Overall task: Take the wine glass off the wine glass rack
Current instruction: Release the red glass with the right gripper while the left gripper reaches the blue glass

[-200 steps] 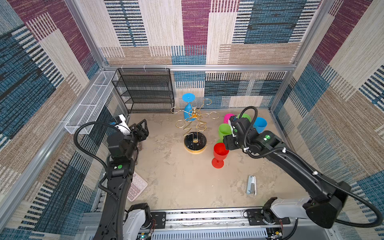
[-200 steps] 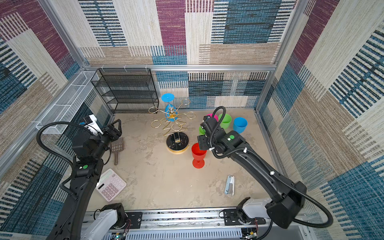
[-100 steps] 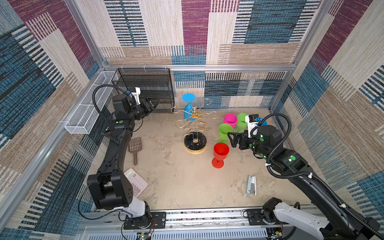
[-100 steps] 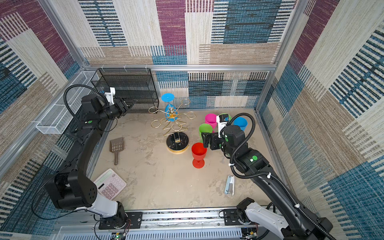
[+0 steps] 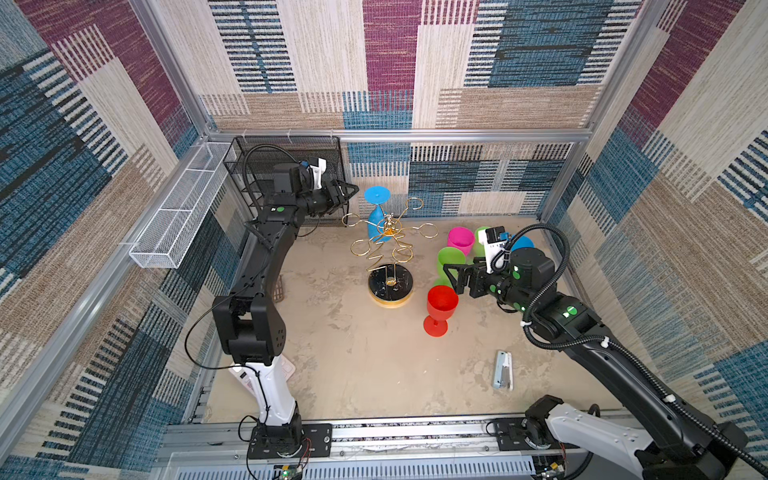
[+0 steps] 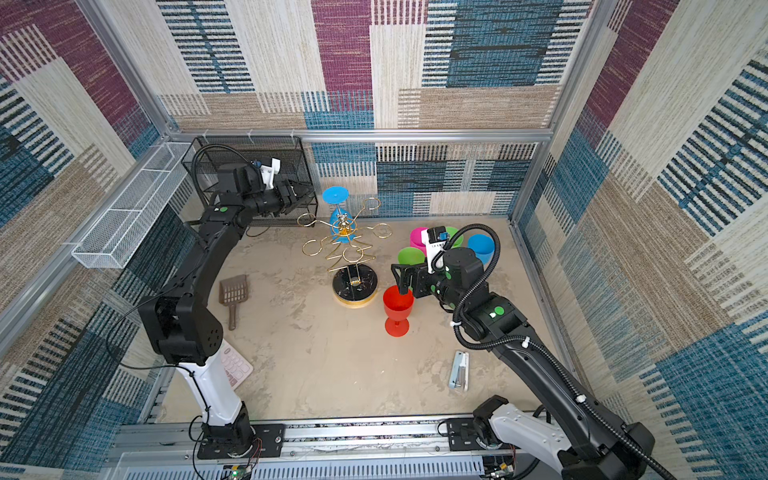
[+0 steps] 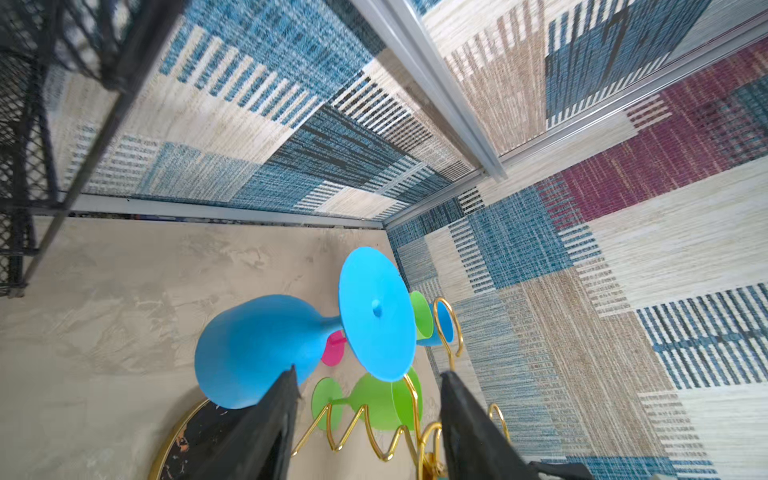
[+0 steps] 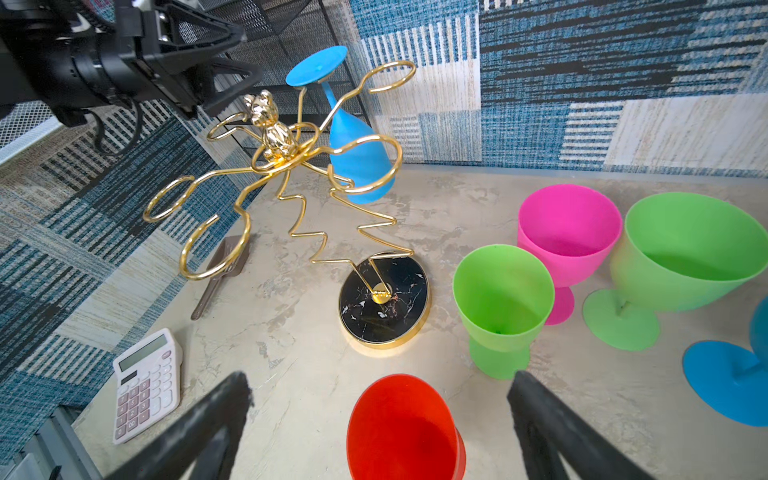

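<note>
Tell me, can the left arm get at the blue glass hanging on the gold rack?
Probably yes. The left gripper is open and close to the foot of the blue glass, with nothing between them. The rings of the rack crowd the stem, so it would need care.

- This is a robot test cell in a lab, not a lived-in room. In both top views an aluminium frame (image 5: 415, 135) of posts and a crossbar boxes in the space.
- The walls (image 5: 390, 62) are panels of patchwork woven fabric in blue, maroon and beige, filling the top and both sides of the frame.
- Along the bottom edge, a metal rail (image 5: 415, 434) carries the left arm (image 5: 249, 324) and the right arm (image 5: 623, 365), with exposed cables.
- Props sit on the beige tabletop (image 5: 374, 365): a wine glass rack (image 5: 399, 291), plastic goblets (image 6: 397, 309), a calculator (image 6: 235, 368), a scoop (image 6: 233, 295) and a stapler (image 6: 458, 370).
- At upper left are a black mesh shelf (image 6: 286, 153) and a white wire basket (image 5: 178, 216).
</note>
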{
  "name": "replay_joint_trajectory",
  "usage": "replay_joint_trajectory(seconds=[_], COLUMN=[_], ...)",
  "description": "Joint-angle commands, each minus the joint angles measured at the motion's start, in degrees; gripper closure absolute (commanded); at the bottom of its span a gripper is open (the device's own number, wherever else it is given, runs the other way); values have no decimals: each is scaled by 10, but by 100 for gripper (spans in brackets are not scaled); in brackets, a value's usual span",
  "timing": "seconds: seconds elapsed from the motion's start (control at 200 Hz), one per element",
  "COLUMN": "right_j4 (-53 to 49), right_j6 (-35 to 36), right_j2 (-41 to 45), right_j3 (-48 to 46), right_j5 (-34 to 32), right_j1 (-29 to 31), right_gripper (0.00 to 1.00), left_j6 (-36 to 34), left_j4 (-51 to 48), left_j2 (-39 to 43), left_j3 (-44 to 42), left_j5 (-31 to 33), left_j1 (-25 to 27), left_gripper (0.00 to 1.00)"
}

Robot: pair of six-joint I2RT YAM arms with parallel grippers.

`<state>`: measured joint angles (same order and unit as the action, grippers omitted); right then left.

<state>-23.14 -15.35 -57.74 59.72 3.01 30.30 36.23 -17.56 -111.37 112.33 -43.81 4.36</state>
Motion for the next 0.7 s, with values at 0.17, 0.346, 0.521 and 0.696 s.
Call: replay_joint_trajectory(seconds=[0.17,0.346,0.521,0.696], right_j4=[27,27,29,32], right_j6=[-5,-5,-5,-7], right_j2=[13,17,17,16], right_j3=[-12,-15,-17,-21], right_j5=[10,11,13,15], right_j1=[0,0,0,0], right_gripper=[1,1,1,1], left_j6=[-25,-31,-34,-41], left_j4=[-58,-77,-86,-91], left_j2=[-73,-97,-100,-91], left_j3=[98,139,143,132], left_j5=[21,24,22,21], left_j1=[32,47,51,50], left_gripper=[45,48,62,78])
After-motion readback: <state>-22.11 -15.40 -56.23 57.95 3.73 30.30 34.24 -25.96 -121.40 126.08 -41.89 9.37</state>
